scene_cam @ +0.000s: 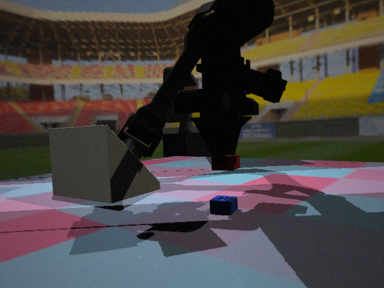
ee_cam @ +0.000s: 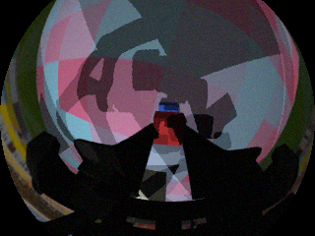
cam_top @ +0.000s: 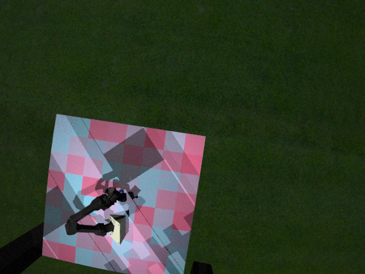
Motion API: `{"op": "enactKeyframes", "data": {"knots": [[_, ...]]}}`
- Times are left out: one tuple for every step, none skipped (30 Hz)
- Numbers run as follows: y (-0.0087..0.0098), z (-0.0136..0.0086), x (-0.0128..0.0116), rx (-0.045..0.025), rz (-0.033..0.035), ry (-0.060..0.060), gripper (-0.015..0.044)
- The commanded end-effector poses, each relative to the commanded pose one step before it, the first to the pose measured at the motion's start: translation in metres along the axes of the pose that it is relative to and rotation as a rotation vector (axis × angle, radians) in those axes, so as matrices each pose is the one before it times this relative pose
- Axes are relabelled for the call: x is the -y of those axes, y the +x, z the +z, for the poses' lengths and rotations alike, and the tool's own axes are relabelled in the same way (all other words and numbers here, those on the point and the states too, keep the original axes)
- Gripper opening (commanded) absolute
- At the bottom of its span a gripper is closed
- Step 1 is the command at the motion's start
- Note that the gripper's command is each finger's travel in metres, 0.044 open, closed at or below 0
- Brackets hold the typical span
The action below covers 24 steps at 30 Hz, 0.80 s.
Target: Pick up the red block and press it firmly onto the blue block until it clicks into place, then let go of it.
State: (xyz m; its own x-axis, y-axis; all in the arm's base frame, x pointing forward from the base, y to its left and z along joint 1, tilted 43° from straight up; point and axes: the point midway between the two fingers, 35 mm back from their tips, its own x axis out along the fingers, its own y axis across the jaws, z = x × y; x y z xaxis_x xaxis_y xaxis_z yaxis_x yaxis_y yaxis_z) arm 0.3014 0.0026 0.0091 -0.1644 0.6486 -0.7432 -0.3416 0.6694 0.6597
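- Tool (cam_top: 120,195) (scene_cam: 222,163) (ee_cam: 168,128): holding the red block (scene_cam: 233,162) (ee_cam: 160,120) between its fingers. The fingers taper towards the block and point downward in the exterior view.
- Red block: in the tool's grip, apart from the blue block (cam_top: 121,191) (scene_cam: 223,206) (ee_cam: 168,106). In the exterior view it appears higher in the picture than the blue block. It cannot be made out in the top view (the dark arm parts crowd that spot).
- Blue block: resting on the tabletop (cam_top: 179,180) (scene_cam: 93,266) (ee_cam: 74,88), with small raised studs visible on its upper face in the exterior view. In the wrist view it shows just beyond the red block, partly hidden by it.
- Task condition: the two blocks are not joined, and the red block has not been released.
- Arm (cam_top: 88,210) (scene_cam: 229,71): black, bent, with its lower end at a pale wedge-shaped mount (cam_top: 117,231) (scene_cam: 80,164). The mount stands on the tabletop, well apart from the blue block.
- Tabletop surface: patchwork of pink, pale blue and lilac squares, crossed by hard-edged shadows (several fall around the blue block).
- Surroundings: dark green grass (cam_top: 265,88) (scene_cam: 309,147) beyond the tabletop, with stadium seating (scene_cam: 338,89) in yellow and red behind.
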Motion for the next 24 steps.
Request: {"op": "enactKeyframes", "data": {"knots": [[0.00378,-0.00368,0.00258,-0.00709,0.00241,-0.0244,0.0000],[0.00073,-0.00002,-0.00002,0.00001,0.00000,0.0000,0.0000],[0.00217,-0.00007,-0.00005,0.00004,0.00002,0.0000,0.0000],[0.00361,-0.00015,-0.00012,0.00006,0.00007,0.0000,0.0000],[0.00454,-0.00025,-0.00019,0.00007,0.00013,0.0000,0.0000],[0.00452,-0.00031,-0.00024,0.00007,0.00019,0.0000,0.0000],[0.00357,-0.00029,-0.00023,0.00005,0.00019,0.0000,0.0000],[0.00213,-0.00020,-0.00015,0.00003,0.00013,0.0000,0.0000],[0.00071,-0.00007,-0.00005,0.00001,0.00005,0.0000,0.0000],[0.00000,0.00000,0.00000,0.00000,0.00000,0.0000,0.0000],[0.00024,-0.00001,-0.00001,0.00000,0.00001,0.0000,0.0000],[0.00072,-0.00002,-0.00004,0.00001,0.00003,0.0000,0.0000],[0.00120,-0.00004,-0.00008,0.00002,0.00005,0.0000,0.0000],[0.00154,-0.00005,-0.00010,0.00002,0.00007,0.0000,0.0000],[0.00155,-0.00006,-0.00011,0.00002,0.00008,0.0000,0.0000],[0.00155,-0.00007,-0.00012,0.00002,0.00009,0.0000,0.0000],[0.00154,-0.00008,-0.00012,0.00002,0.00010,0.0000,0.0000],[0.00154,-0.00008,-0.00013,0.00002,0.00010,0.0000,0.0000],[0.00154,-0.00009,-0.00013,0.00002,0.00011,0.0000,0.0000],[0.00152,-0.00010,-0.00014,0.00002,0.00012,0.0000,0.0000],[0.00115,0.00012,0.00025,0.00003,-0.00008,0.0000,0.0000],[0.00083,0.00008,0.00018,0.00002,-0.00006,0.0000,0.0000],[0.00050,0.00005,0.00011,0.00001,-0.00003,0.0000,0.0000],[0.00017,0.00002,0.00004,0.00000,-0.00001,0.0000,0.0000]]}}
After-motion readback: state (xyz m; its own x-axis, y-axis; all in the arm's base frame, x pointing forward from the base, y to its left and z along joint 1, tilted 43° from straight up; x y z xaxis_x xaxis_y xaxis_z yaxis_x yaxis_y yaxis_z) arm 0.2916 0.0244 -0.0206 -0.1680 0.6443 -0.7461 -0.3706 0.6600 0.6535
